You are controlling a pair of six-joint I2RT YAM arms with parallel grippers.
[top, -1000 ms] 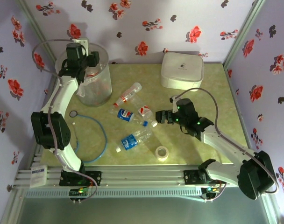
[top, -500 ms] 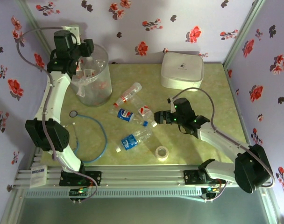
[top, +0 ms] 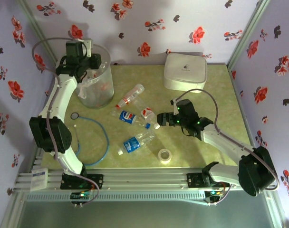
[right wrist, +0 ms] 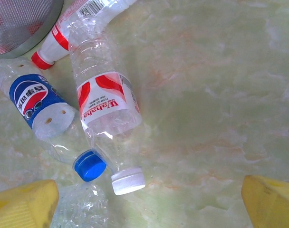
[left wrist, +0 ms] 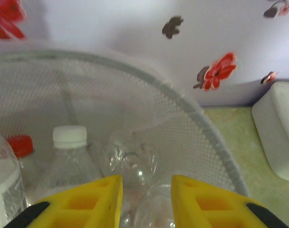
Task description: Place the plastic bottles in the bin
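The bin stands at the back left, and several plastic bottles lie inside it, one with a white cap and one with a red cap. My left gripper hovers over the bin's rim, open and holding nothing. Several bottles lie mid-table: a red-labelled one, a blue-labelled one, a red-labelled white-capped one and a lower blue-labelled one. My right gripper is wide open just right of the white cap and a blue cap.
A white lidded box sits at the back right. A roll of clear tape lies near the front. A blue stethoscope lies at the front left. Floral walls close in three sides.
The left arm swung back and left over the bin, then came forward again. The right gripper edged left toward the bottle caps.
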